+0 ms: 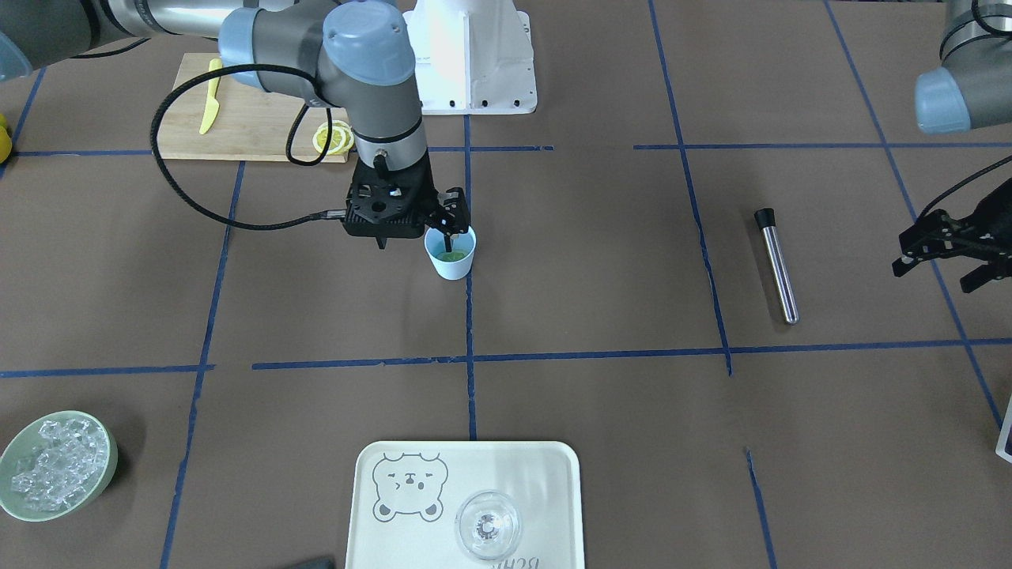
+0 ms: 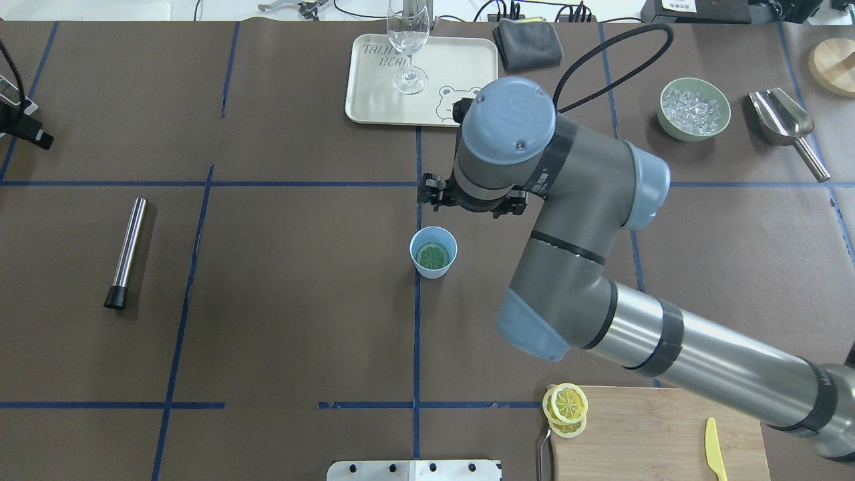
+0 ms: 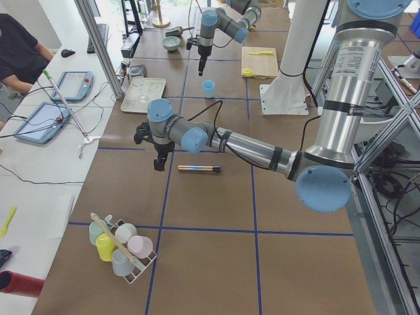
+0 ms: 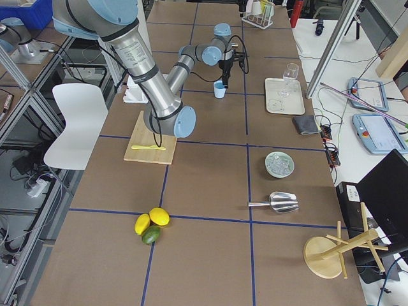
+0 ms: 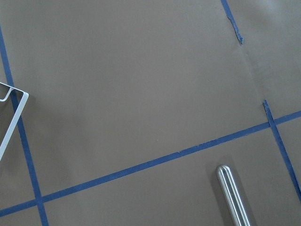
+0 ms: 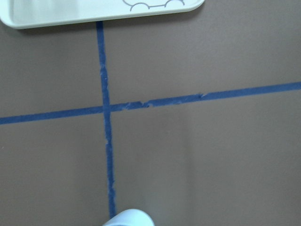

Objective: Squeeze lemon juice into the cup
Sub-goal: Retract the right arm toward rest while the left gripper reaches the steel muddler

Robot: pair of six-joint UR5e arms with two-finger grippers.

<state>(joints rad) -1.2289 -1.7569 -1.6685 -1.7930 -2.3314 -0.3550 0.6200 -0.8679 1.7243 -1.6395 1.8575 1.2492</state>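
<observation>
The light-blue cup (image 2: pixel 433 252) stands near the table's middle on a blue tape line; it also shows in the front view (image 1: pixel 451 262). The lemon slice (image 2: pixel 433 255) lies flat inside the cup and looks greenish there. My right gripper (image 2: pixel 427 192) hangs just above the cup's far rim, its tips at the cup's mouth in the front view (image 1: pixel 449 237); it looks open and holds nothing. My left gripper (image 1: pixel 945 265) is open and empty, far off at the table's left end. The right wrist view shows the cup's rim (image 6: pixel 128 218), the tray's edge and blue tape lines.
A wooden board (image 2: pixel 658 434) at the near right holds more lemon slices (image 2: pixel 566 409) and a yellow knife (image 2: pixel 715 449). A steel tube (image 2: pixel 127 252) lies at the left. A tray (image 2: pixel 374 100) with a clear glass (image 2: pixel 407 40), an ice bowl (image 2: pixel 693 108) and a scoop (image 2: pixel 781 117) stand at the far side.
</observation>
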